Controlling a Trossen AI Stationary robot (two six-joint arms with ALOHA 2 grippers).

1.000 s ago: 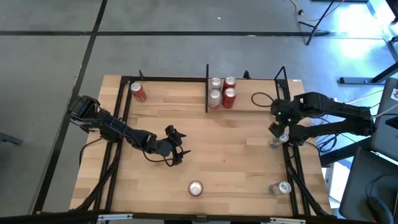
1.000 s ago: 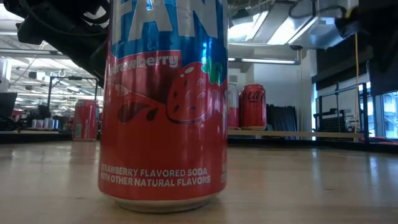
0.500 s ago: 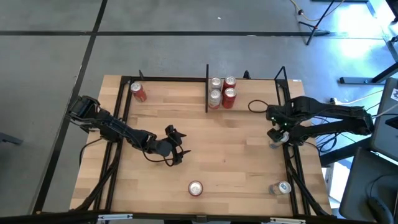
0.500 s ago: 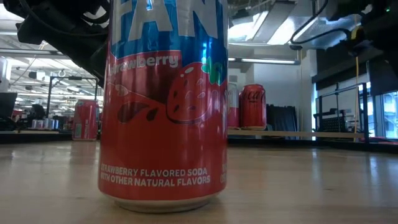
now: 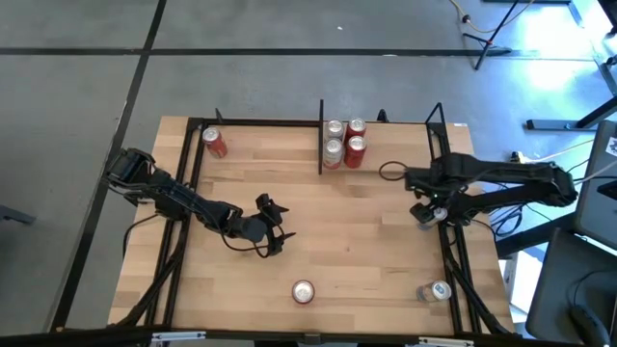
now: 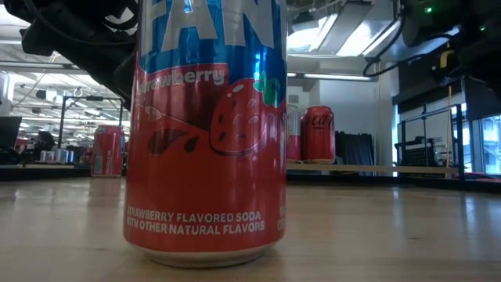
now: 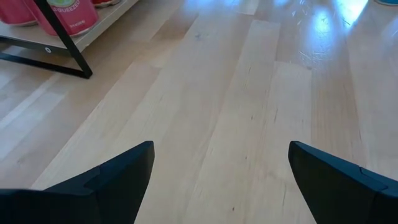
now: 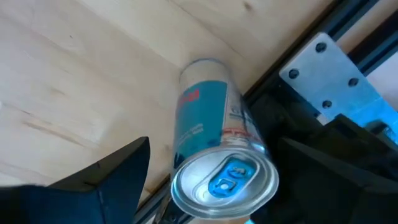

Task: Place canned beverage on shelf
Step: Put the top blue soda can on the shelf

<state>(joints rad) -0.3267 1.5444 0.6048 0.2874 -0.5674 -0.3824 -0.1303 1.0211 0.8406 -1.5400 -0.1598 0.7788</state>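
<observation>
Right wrist view: right gripper [image 8: 208, 180] spread wide around blue can [image 8: 214, 155] (upright, table's right edge). Left gripper [image 5: 273, 225] wide, mid-table.

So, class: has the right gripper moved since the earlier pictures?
Yes. The right gripper has moved lower, beside the black frame rail, above the blue can.

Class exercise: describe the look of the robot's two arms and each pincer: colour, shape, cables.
Both arms are black and jointed. The left pincer ends in two flat, tapering dark fingers. A looping black cable runs off the right pincer.
</observation>
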